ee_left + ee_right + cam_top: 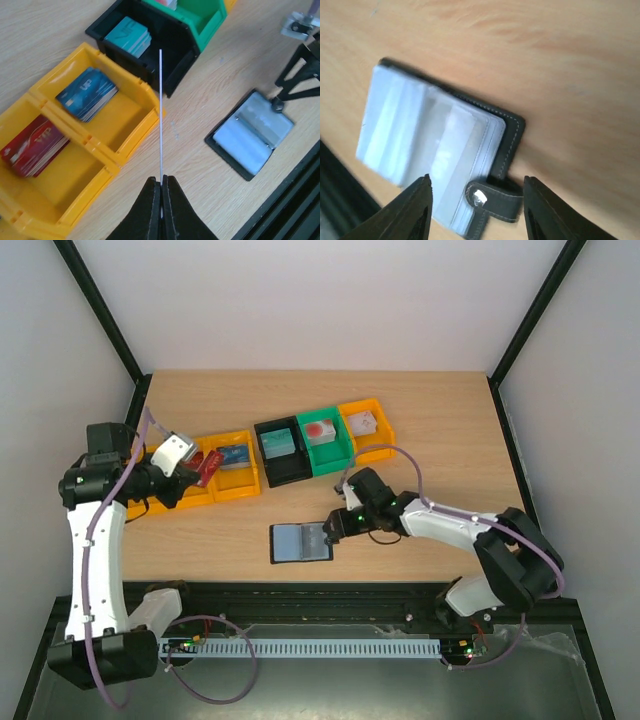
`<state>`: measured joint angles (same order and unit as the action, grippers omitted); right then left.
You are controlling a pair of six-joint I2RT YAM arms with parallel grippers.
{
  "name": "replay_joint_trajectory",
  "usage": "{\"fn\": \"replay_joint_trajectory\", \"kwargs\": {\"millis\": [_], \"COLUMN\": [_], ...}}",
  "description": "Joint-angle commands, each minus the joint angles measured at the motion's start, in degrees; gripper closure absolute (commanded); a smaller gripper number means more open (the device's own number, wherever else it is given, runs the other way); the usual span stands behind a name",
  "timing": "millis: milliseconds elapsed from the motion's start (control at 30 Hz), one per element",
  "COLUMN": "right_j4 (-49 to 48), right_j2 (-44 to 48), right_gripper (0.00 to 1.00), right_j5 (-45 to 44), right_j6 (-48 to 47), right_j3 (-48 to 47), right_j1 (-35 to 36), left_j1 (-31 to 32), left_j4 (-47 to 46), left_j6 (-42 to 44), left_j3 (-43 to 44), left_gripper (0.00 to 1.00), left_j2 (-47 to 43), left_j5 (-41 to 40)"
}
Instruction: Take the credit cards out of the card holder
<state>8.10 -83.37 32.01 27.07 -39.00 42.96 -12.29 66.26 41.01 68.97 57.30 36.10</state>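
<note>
1. Top external view. The card holder [298, 543] lies open and flat on the worktop [440, 420], near the front edge, with its pale pockets facing up. The right end effector [333, 527] is at the holder's right edge. The left end effector [200, 468] hangs over the yellow bins [240, 490] at the left of the row and has a red credit card [208, 469] at its tips. A black bin [285, 478] and a green bin [330, 462] follow to the right.
2. Left wrist view. The left end effector [161, 187] is clenched on 1 credit card [160, 115], seen edge-on as a thin pale line. Below, the yellow bins [100, 155] hold a red stack [35, 145] and a blue stack [87, 93]. The black bin [175, 75] holds a teal stack [129, 36]. The card holder [250, 132] lies open at the right.
3. Right wrist view. The right end effector [476, 210] is released, its 2 fingers standing either side of the snap tab [495, 197] of the card holder [435, 140]. Whether they touch it cannot be told.
</note>
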Motion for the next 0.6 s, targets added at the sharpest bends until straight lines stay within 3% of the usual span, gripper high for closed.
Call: {"fn": "replay_joint_trajectory", "kwargs": {"millis": [0, 67, 133, 233, 333, 400, 567], "right_j4": [13.48, 17.10, 16.91, 9.92, -3.22, -8.76, -2.53], "right_j2": [4.07, 5.22, 7.20, 11.78, 15.61, 15.71, 8.71], "right_gripper": [0.50, 0.50, 0.46, 0.42, 0.33, 0.28, 0.28], "right_j5": [-15.78, -21.33, -19.03, -2.95, 13.88, 17.44, 19.42], "right_j6": [-5.41, -7.02, -10.54, -19.37, -26.35, -26.89, -32.05], "right_j3": [-6.65, -11.13, -14.99, -17.62, -16.34, -16.09, -23.87], "right_j1": [-1.50, -1.40, -0.31, 3.22, 5.82, 6.07, 6.17], "left_j1": [3.59, 6.22, 8.81, 13.33, 16.48, 17.13, 20.27], "left_j4": [-3.05, -3.31, -3.26, -3.18, -4.06, -2.33, 2.92], "left_j6": [-3.13, -3.16, -3.37, -3.89, -5.40, -4.14, -0.37], "left_j3": [0.15, 0.13, 0.11, -0.13, -0.05, 1.01, 3.14], "left_gripper": [0.98, 0.98, 0.98, 0.98, 0.98, 0.98, 0.98], "left_j2": [0.08, 0.54, 1.39, 2.72, 2.92, 3.56, 4.92], "left_j5": [4.66, 5.53, 6.68, 9.07, 11.39, 13.41, 14.77]}}
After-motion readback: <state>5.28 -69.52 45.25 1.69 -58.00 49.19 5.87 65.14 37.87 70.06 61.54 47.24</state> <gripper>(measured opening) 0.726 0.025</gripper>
